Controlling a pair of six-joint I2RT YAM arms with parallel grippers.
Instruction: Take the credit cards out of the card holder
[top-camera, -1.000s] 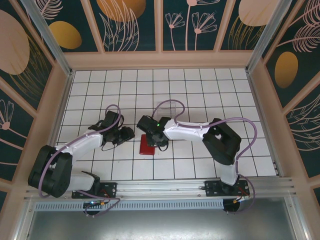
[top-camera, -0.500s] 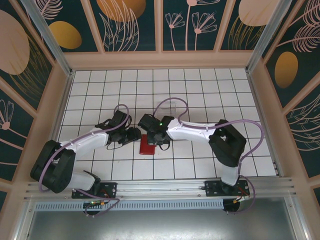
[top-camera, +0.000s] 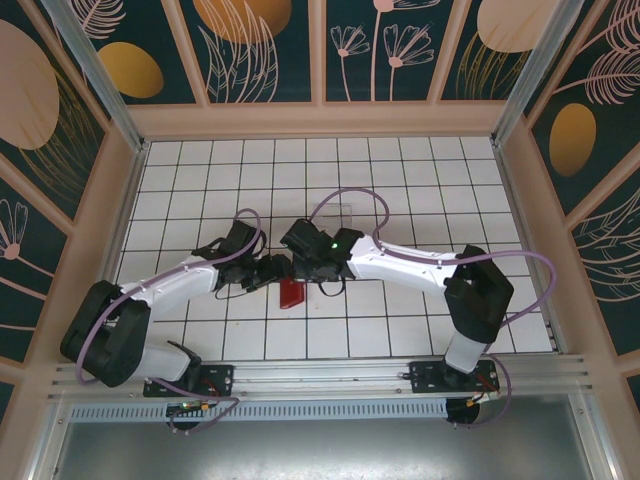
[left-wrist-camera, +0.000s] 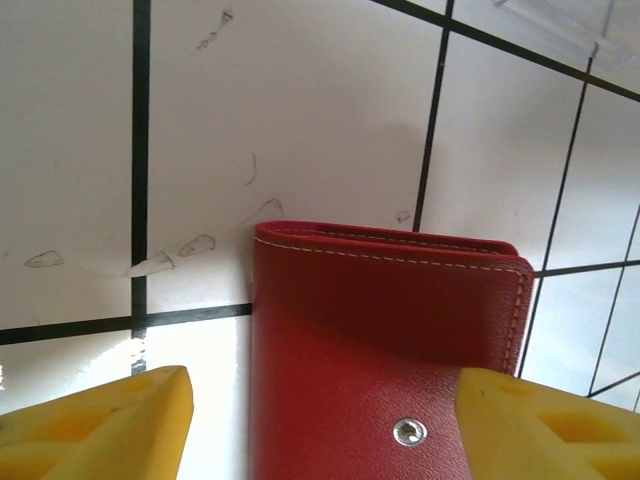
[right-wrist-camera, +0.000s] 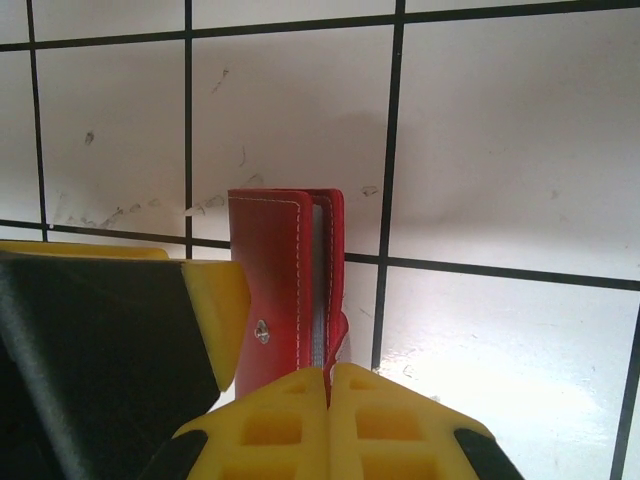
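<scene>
Near the middle of the tiled table, the red card holder, flat a second ago, has been tipped onto its edge. Its flap is pinched by the closed right gripper, and the left gripper has been opened astride it. The credit cards are judged still inside.

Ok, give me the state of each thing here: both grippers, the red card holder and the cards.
Card holder: folded, tab unsnapped, covers slightly apart.
Credit cards: inside the holder, grey edges showing.
Left gripper: open, straddling the holder.
Right gripper: shut, pinching the holder's tab.
</scene>
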